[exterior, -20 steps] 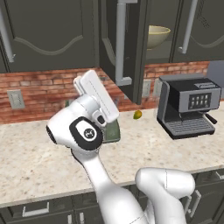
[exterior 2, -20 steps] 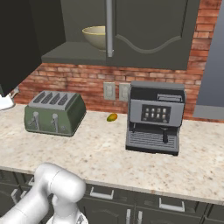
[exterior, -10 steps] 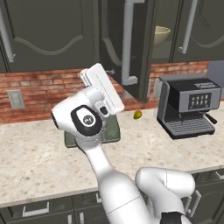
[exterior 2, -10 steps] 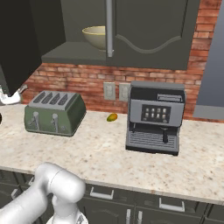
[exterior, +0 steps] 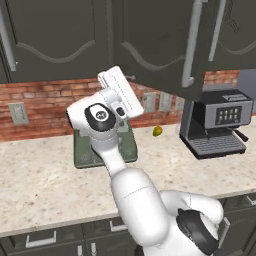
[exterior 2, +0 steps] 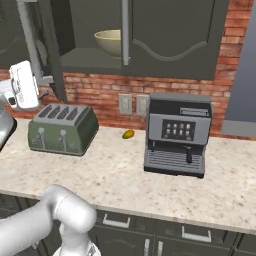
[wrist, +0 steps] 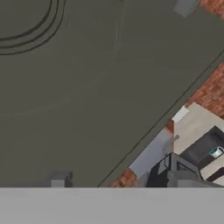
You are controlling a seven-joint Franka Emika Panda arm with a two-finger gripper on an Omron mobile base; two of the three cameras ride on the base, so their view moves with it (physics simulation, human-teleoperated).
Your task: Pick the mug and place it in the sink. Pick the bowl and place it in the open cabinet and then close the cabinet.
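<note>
Looks mostly done: shows the bowl (exterior 2: 111,42) sitting on the shelf inside the cabinet (exterior 2: 165,35), well back from the shelf's front edge, and, far off at the right of the hand view, what appears to be the mug (wrist: 215,152) resting in the dark sink (wrist: 202,148). Leaves only the closing, judging by the cabinet door (exterior 2: 50,47) standing out from the frame at an angle, its long silver handle (exterior 2: 29,37) on the outer face. Places the gripper (exterior: 120,92) high above the toaster (exterior 2: 62,130), right up against the door's arched panel, which takes up most of the hand view. Cannot tell whether the fingers are spread or closed, since hidden behind the white hand; seems to carry nothing. Offers open room along the door's swing path, with the bowl clear of the closing edge. Calls for care at the door's lower corner, near the hand in the right base view, and at the coffee machine (exterior 2: 177,135) and small green-yellow fruit (exterior 2: 128,134) below, though both sit low on the counter (exterior 2: 115,175), well apart from the swing.
</note>
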